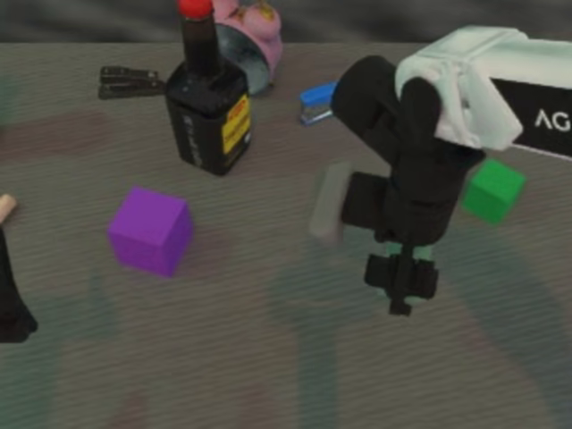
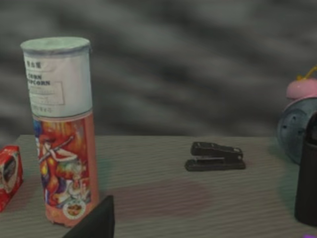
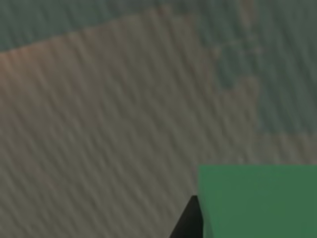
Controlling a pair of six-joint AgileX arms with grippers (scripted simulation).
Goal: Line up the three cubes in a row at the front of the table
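The large purple cube rests on the table, left of centre. At the right, the bright green cube lies partly behind my right arm. My right gripper hangs over the middle of the table. Slivers of the pale sage-green cube show under its wrist. In the right wrist view that cube fills the lower corner, one dark finger pressed to its side, with the table well below. My left gripper is parked at the left edge, open, with one finger in view.
At the back stand a dark sauce bottle, a black stapler, a blue stapler and a pink and blue round toy. A tall snack can and a red box are near the left arm.
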